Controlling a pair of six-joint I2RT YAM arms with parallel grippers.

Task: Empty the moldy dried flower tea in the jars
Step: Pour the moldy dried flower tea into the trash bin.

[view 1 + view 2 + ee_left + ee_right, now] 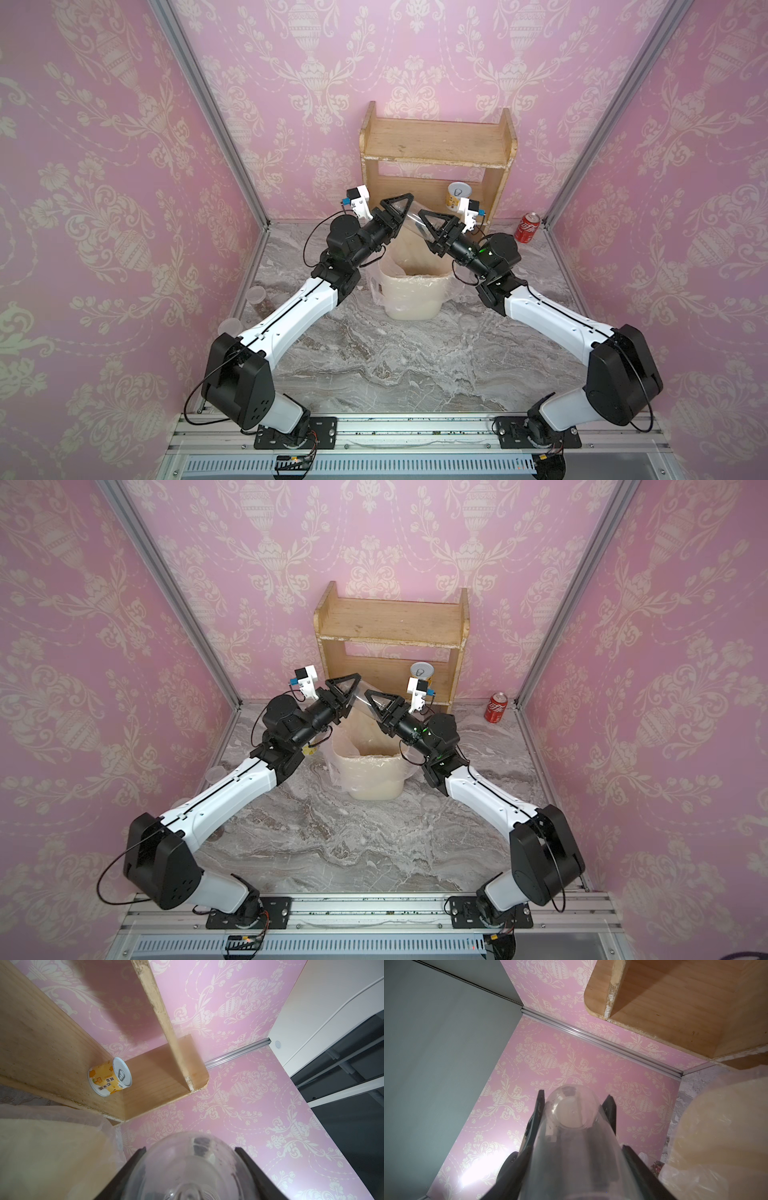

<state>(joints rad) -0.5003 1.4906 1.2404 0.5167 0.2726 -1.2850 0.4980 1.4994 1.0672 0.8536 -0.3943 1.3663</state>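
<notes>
A clear jar (412,221) hangs tilted over the cream bin (415,277), held between both grippers. My left gripper (400,215) is shut on its base end, its pads (136,1159) pressed against the walls. My right gripper (429,227) is shut on the other end, and its fingers (633,1159) flank the jar (571,1147). Inside the jar (191,1163) only faint reddish smears show, no heap of tea. Two lidded jars (257,294) (231,326) stand at the table's left edge, half hidden by my left arm. Brownish tea (262,308) shows through the nearer wall.
The wooden shelf (436,143) stands against the back wall just behind the grippers, with a yellow-and-white tin (457,194) on its lower board. A red cola can (528,226) sits at the back right. A plastic liner (380,286) spills over the bin's sides.
</notes>
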